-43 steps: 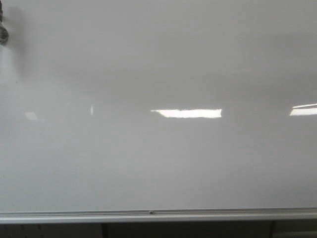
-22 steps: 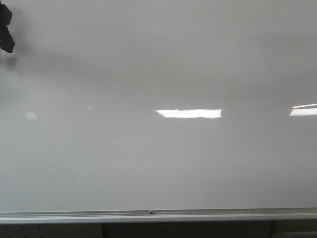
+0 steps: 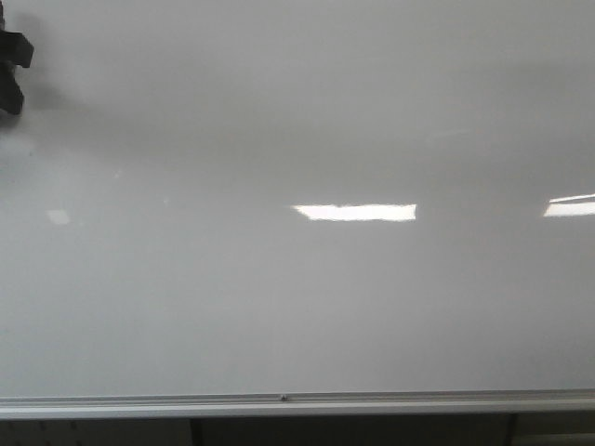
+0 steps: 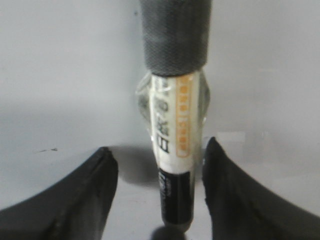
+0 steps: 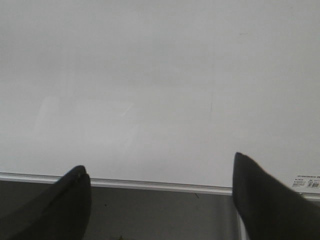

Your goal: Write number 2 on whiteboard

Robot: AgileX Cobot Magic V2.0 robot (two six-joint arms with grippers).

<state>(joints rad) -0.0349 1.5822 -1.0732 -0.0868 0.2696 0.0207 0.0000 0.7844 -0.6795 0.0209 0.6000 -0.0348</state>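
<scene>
Left gripper (image 3: pixel 11 70) sits at the whiteboard's (image 3: pixel 307 307) top-left edge. In the wrist view a marker (image 4: pixel 175 150) stands between its fingers (image 4: pixel 235 200); whether they pinch it cannot be told. No number 2 is visible anywhere on the board. Right gripper (image 5: pixel 160 200) is spread and empty, well back from the board's lower aluminium rail (image 5: pixel 150 185).

Risk: the glossy, smooth board could let the tip skid. The marker's slick cylindrical barrel may slip or tilt under pressure, distorting strokes.
</scene>
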